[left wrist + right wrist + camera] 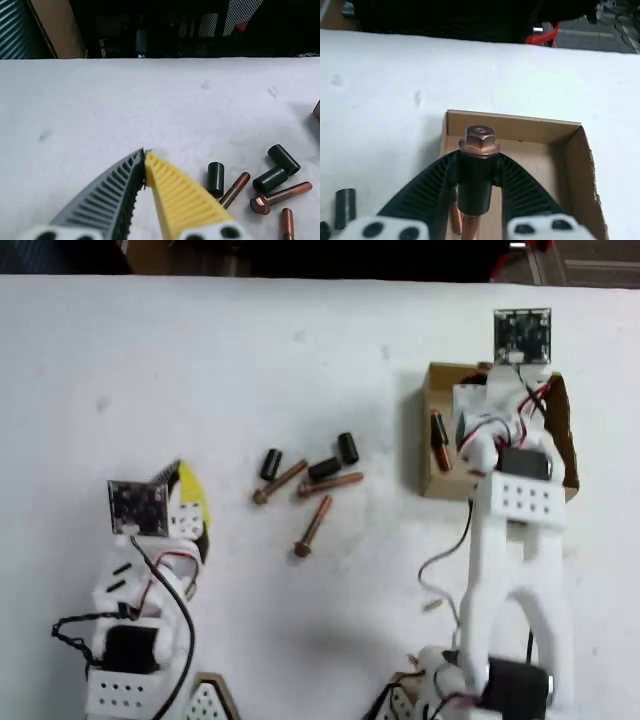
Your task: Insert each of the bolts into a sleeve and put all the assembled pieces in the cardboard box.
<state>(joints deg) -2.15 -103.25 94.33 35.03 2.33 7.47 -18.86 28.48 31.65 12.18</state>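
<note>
The right claw (477, 162) is clenched on an assembled piece (476, 175). Its black fingers (520, 192) press the dark sleeve from both sides, and the copper bolt head sticks out past the fingertips. The piece hangs over the open inside of the cardboard box (515, 122). In the high view, with 12 o'clock at the far edge of the table (200, 360), this arm stretches over the box. A second assembled piece (438, 443) lies in the box just beside its 9 o'clock wall.

The left claw (144, 152) is clenched on nothing: the grey finger (105, 200) and the yellow finger (180, 200) meet at their tips, over bare table.

The loose parts lie at 3 o'clock from this claw, and the box is further on in the same direction.
- The first sleeve (271, 464) is just beside the first bolt (280, 482), at its 11 o'clock.
- The second sleeve (324, 469) is at 12 o'clock of the second bolt (330, 483), very near to it.
- The third sleeve (347, 448) stands a little apart, at 1 o'clock of the second sleeve.
- The third bolt (313, 527) lies at 6 o'clock of the others, with its head towards 7 o'clock.
</note>
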